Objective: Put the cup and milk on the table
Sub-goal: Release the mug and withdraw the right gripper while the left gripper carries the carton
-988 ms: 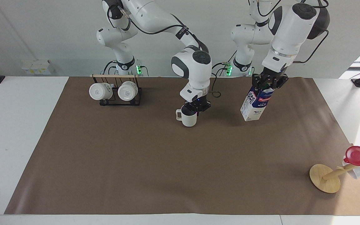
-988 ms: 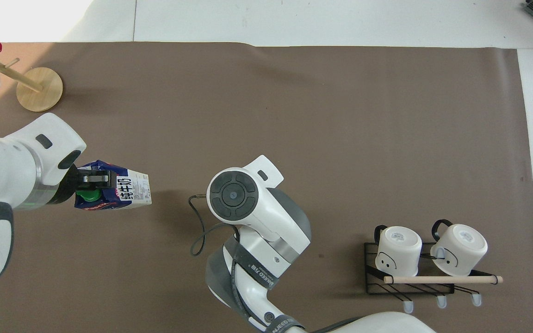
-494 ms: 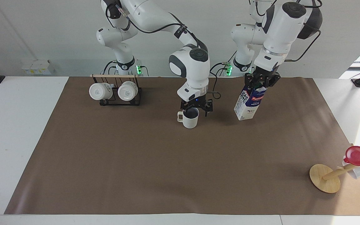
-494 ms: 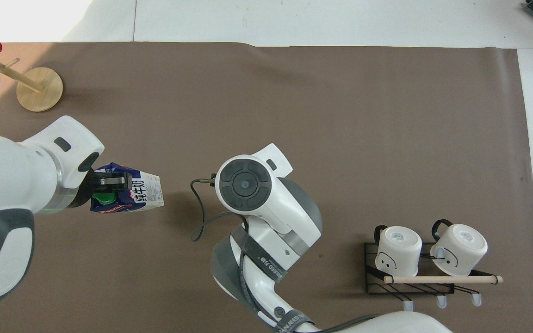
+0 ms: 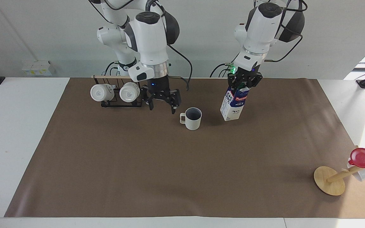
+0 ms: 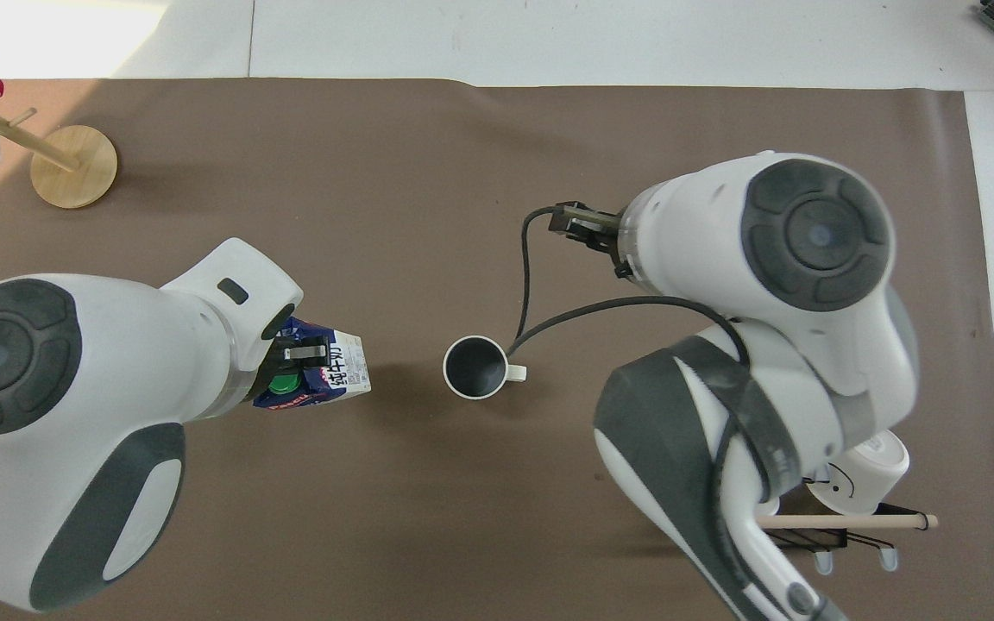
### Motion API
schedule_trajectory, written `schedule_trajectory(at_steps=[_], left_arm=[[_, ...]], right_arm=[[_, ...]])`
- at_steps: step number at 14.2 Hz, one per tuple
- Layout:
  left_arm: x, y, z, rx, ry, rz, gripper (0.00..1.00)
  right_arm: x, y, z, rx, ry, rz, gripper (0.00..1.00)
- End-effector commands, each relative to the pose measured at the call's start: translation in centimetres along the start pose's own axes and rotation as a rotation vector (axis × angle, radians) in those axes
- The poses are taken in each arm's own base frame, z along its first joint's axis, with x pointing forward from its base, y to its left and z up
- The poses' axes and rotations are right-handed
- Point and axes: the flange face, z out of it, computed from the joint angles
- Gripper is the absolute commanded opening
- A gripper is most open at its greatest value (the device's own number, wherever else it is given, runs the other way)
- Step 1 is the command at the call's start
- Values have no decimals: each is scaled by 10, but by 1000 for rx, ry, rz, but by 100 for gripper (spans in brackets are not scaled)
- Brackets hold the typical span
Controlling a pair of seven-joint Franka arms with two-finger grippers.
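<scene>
Table point(image 5: 182, 177), white top with a wide brown paper sheet, carries everything. Left gripper point(image 5: 243, 85) is clenched on the top of the milk point(image 5: 233, 106), a tall white and dark-blue carton with a green cap, red label and black cow print; it hangs slightly tilted, its base held clear above the paper beside the cup, toward the left arm's end. Step in hand is carrying the milk level toward the cup. Right gripper point(image 5: 163, 103), fingers spread and empty, hangs over the paper between the mug rack point(image 5: 119, 95) and the cup. Cup point(image 5: 192, 118), off-white with a grey-blue inside and squarish handle, stands upright on the paper.
</scene>
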Motion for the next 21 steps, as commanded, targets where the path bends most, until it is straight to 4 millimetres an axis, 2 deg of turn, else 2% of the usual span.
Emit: schedule_trajectory(at_steps=[1,3,4,6,8,11,14,21], left_arm=[[-4,21,12,-1,5,22,52],[-8,28,20,-3,14,16,52],[-12,29,29,1,13,21,52],[-17,35,40,-9,26,21,52],[-15,36,49,-2,18,7,52],[-19,45,61,21,28,25,52],[-25,58,73,22,39,21,52],[-33,62,85,38,38,20,52]], right_arm=[[16,50,-26,-37,-13,-51,100],[17,74,-48,-57,-49,-87,100],[21,88,-52,-74,-66,-105,100],[35,115,-70,-97,-95,-142,100],[41,127,-87,-107,-123,-167,100],[46,149,-102,-110,-176,-173,100],[58,181,-106,-88,-241,-157,100],[54,183,-109,-90,-242,-191,100]])
